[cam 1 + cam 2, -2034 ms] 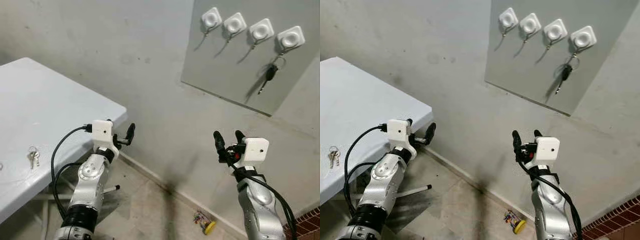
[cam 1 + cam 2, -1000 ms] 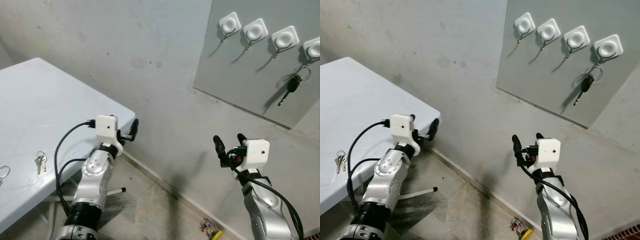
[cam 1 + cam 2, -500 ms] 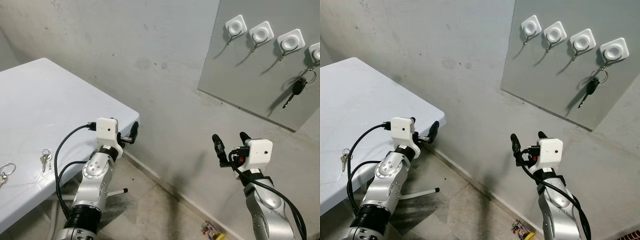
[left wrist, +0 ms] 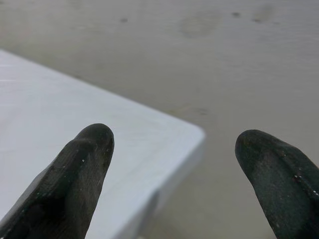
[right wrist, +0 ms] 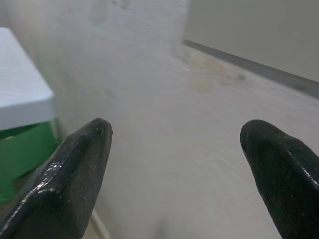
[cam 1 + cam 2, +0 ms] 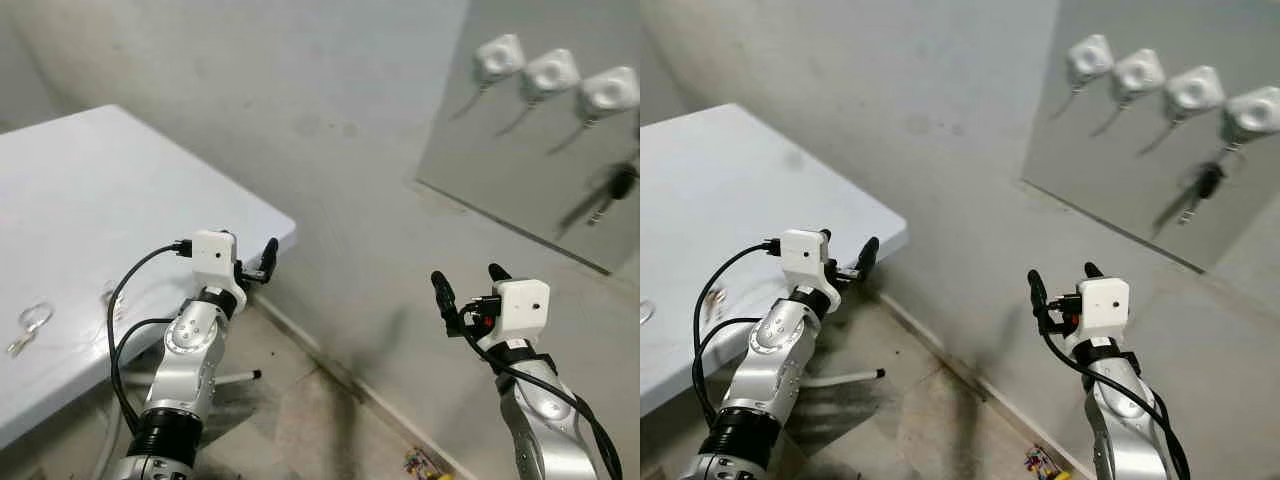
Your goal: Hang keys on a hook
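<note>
Your left gripper (image 6: 262, 262) is held released over the corner of the white table (image 6: 120, 180); your right gripper (image 6: 467, 287) is also spread, empty, facing the grey wall. Two blurred key sets (image 6: 30, 322) lie on the table near its front edge. A dark key (image 6: 1202, 187) hangs from the rightmost hook (image 6: 1252, 110) on the wall panel (image 6: 1110, 170)

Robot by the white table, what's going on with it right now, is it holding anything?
Nothing is held. The left gripper hangs open near the corner of the white table, and the right gripper is open too, raised in front of the wall. Two key sets lie on the table near its edge, blurred. On the wall board, a dark key hangs from the rightmost of four white hooks; the other three look bare.
</note>
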Motion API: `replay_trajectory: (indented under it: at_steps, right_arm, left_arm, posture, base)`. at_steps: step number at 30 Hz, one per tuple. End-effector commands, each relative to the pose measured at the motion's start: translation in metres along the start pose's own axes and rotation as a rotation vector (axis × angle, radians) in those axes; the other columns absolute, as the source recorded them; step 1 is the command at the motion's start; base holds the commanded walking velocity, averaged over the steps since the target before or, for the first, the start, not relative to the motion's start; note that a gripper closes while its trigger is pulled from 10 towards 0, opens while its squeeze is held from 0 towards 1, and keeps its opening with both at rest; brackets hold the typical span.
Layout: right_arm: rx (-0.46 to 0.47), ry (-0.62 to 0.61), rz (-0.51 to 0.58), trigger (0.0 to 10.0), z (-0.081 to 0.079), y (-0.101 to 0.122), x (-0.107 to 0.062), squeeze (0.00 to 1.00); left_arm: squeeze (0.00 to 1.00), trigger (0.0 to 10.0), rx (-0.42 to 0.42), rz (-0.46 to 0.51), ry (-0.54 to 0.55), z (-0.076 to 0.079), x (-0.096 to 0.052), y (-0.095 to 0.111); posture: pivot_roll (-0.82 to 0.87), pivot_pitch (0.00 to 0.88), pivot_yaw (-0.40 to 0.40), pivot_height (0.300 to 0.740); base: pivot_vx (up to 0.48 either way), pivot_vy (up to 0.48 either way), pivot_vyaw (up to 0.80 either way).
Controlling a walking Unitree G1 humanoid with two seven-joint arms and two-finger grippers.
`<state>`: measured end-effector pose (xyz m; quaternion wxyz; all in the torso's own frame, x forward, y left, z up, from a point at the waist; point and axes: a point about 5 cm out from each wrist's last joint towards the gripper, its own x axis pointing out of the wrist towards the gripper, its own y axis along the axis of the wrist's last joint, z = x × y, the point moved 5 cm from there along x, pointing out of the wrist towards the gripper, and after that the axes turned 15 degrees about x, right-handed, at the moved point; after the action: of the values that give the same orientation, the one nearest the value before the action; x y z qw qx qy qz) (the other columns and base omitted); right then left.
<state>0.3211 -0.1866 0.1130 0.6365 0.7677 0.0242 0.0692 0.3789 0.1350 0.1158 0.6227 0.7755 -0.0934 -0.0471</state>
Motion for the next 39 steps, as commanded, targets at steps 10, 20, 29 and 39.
replay_trajectory:
  at_steps: [10, 20, 29, 39]
  right_arm:
    - [-0.018, -0.021, -0.002, 10.0, 0.0048, 0.0027, -0.0035, 0.0]
    - [-0.019, -0.026, -0.006, 10.0, 0.0063, 0.0025, -0.0038, 0.0]
    - [-0.018, -0.023, -0.012, 10.0, 0.0066, 0.0024, -0.0038, 0.0]
    - [0.018, -0.031, -0.004, 10.0, 0.0075, 0.0033, -0.0047, 0.0]
  left_arm:
    - [0.0, 10.0, -0.012, 0.019, -0.01, 0.0037, 0.0028, 0.0076]
    - [0.0, 10.0, 0.009, 0.002, -0.012, 0.0046, 0.004, 0.0062]
    - [0.0, 10.0, 0.01, 0.001, -0.013, 0.0059, 0.0039, 0.006]
    - [0.0, 10.0, 0.009, -0.004, -0.02, 0.0075, 0.0051, 0.0056]
  posture:
    - [-0.02, 0.0, -0.049, 0.74]
    - [-0.02, 0.0, -0.048, 0.74]
    - [-0.02, 0.0, -0.052, 0.74]
    - [-0.03, 0.0, -0.049, 0.74]
  base:
    - [0.0, 0.205, 0.8]
    - [0.0, 0.0, 0.8]
    - [0.0, 0.0, 0.8]
    - [0.0, 0.0, 0.21]
